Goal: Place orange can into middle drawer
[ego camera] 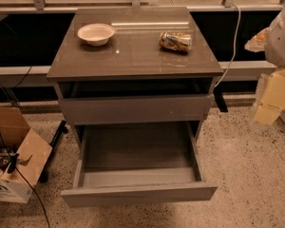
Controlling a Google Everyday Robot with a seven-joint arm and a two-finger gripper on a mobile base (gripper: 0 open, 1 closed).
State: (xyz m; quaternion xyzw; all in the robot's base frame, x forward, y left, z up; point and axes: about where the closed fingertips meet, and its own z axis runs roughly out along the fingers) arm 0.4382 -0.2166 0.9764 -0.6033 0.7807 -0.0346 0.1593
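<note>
The orange can (175,41) lies on its side on the right part of the grey cabinet top (133,56). It has an orange-gold and dark printed wrap and looks dented. Below the top there is a dark slot, then a closed drawer front (135,109). Under that, a drawer (137,163) is pulled far out and is empty. My gripper (270,103) hangs at the right edge of the view, beside the cabinet and higher than its top, well apart from the can. It holds nothing that I can see.
A white bowl (96,33) stands on the left part of the cabinet top. An open cardboard box (16,160) and cables lie on the floor at the left. A white cable (233,42) hangs down right of the cabinet. A railing runs behind.
</note>
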